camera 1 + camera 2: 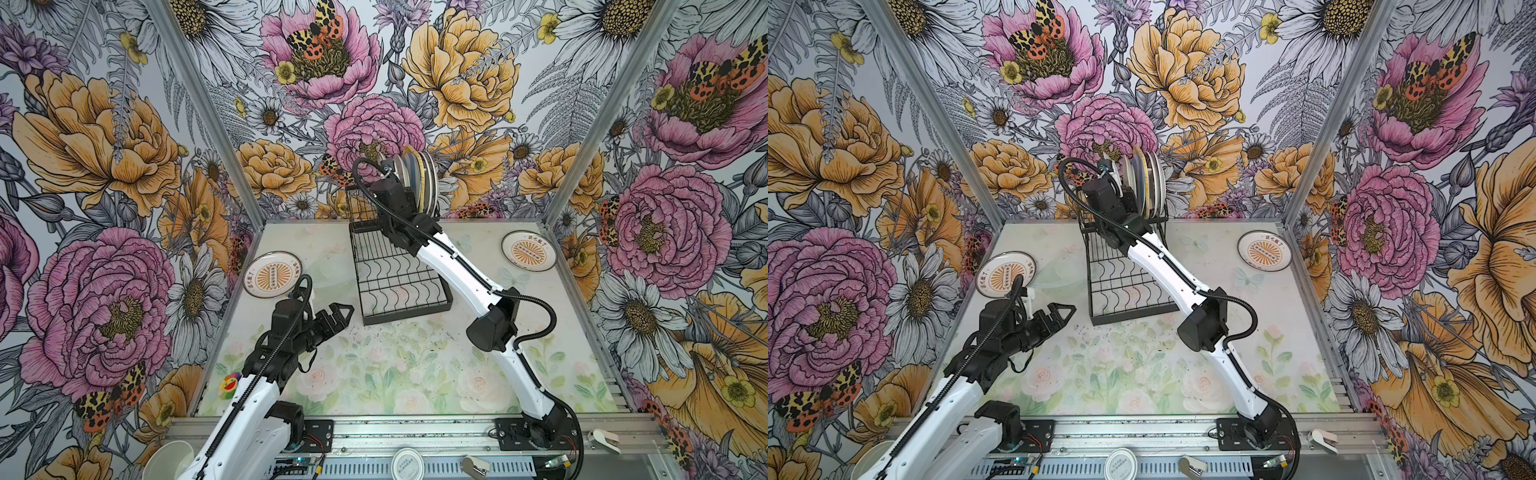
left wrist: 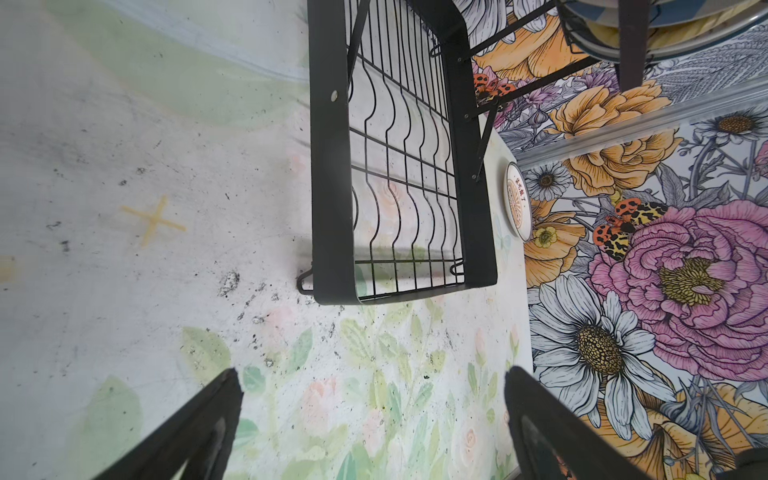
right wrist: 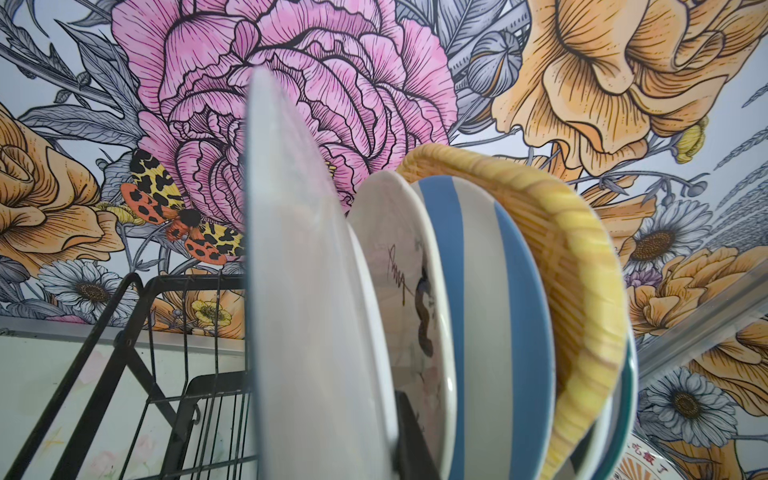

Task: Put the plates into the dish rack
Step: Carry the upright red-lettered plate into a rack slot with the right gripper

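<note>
Rack [image 1: 407,313] sits mid-table, toward back wall. On its upper tier I see plates [image 1: 424,178] in a row on edge, among them blue-striped plate [image 3: 478,311] and yellow woven plate [image 3: 582,270]. Right gripper [image 1: 405,193] at row's left end, jaws narrow, pinching white plate [image 3: 299,291] upright just beside the others. Left sunburst plate [image 1: 272,275] and right sunburst plate [image 1: 528,251] lie flat on table [image 1: 415,365], well apart from rack. Left gripper [image 2: 372,376] spread wide, holding nothing, above table near rack's front-left corner.
</note>
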Tool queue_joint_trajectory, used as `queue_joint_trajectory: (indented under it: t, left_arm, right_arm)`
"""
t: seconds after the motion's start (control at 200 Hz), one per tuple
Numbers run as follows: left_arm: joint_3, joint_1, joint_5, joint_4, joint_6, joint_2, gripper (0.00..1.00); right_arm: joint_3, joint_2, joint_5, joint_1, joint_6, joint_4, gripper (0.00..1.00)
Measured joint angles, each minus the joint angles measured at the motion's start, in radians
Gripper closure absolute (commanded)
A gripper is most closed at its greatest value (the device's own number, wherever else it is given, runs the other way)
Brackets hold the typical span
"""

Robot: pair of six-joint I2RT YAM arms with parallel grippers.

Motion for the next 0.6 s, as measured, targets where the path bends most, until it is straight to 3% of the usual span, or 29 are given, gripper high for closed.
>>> queue_joint_trajectory:
  t: [0.6]
  left_arm:
    - [-0.001, 0.011, 0.0, -0.021, 0.0, -0.024, 0.01]
  right_arm:
    - [0.006, 0.06, 0.035, -0.008, -0.018, 0.079, 1.0]
